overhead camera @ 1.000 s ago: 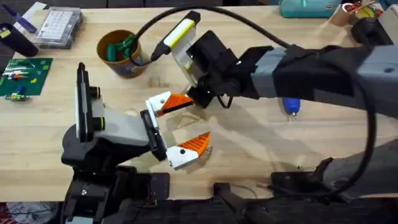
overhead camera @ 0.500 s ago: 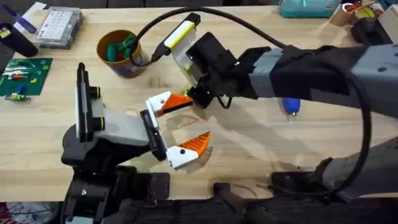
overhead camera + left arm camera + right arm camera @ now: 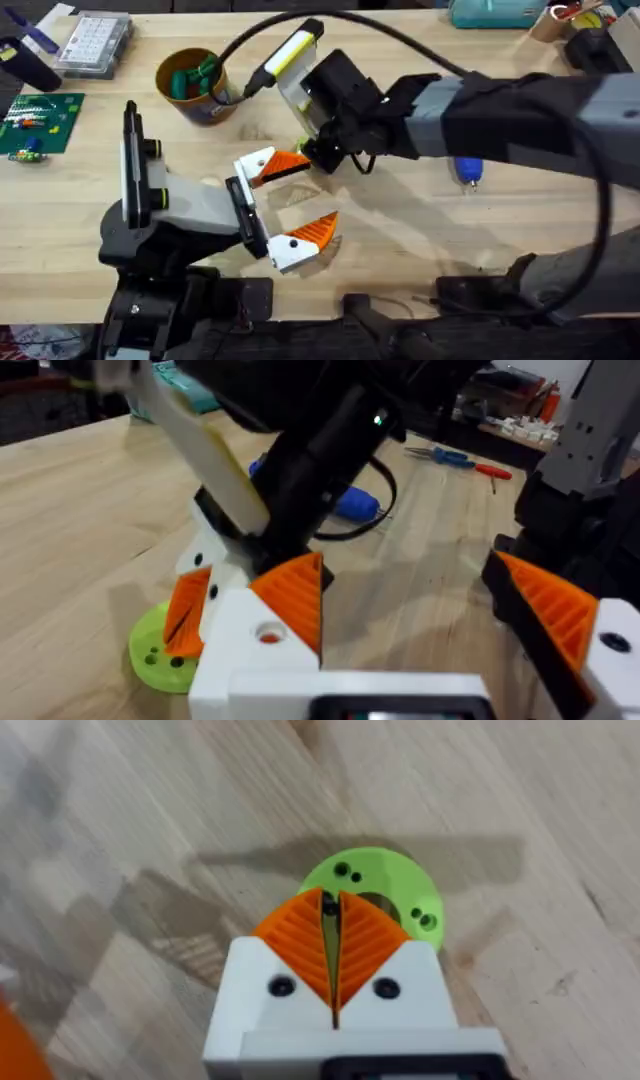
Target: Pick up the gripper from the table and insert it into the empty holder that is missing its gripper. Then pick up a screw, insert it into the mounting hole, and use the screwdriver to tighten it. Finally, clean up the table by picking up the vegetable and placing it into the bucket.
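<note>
From overhead, the right arm reached across the middle of the pale wooden table (image 3: 420,250), its bulky black wrist hiding what lay beneath it, while the right wrist camera looked straight down on that spot: the right gripper (image 3: 333,955) had its two orange ribbed pads pressed together, only a thin dark slit between them, poised over a flat lime-green disc (image 3: 385,892) with small dark holes near its rim; whether the tips touched the disc could not be told. The left wrist view caught the same disc (image 3: 160,658) from the side, lying flat on the wood with the right arm's orange-and-white fingers standing on or just above it. The left gripper (image 3: 282,205) was spread wide, its white fingers with orange pads well apart and holding nothing, one finger near the right arm's wrist and the other toward the table's near edge. The screwdriver (image 3: 468,170), bright blue and rounded, lay on the table under the right arm's forearm, mostly hidden from above; in the left wrist view it (image 3: 352,505) showed as a smooth blue barrel behind the black arm. The bucket (image 3: 196,87), round and yellow-tan with a dark blue label, stood toward the far left of the table with green items inside, and a clear plastic parts box (image 3: 95,43) sat beyond it near the far edge.
</note>
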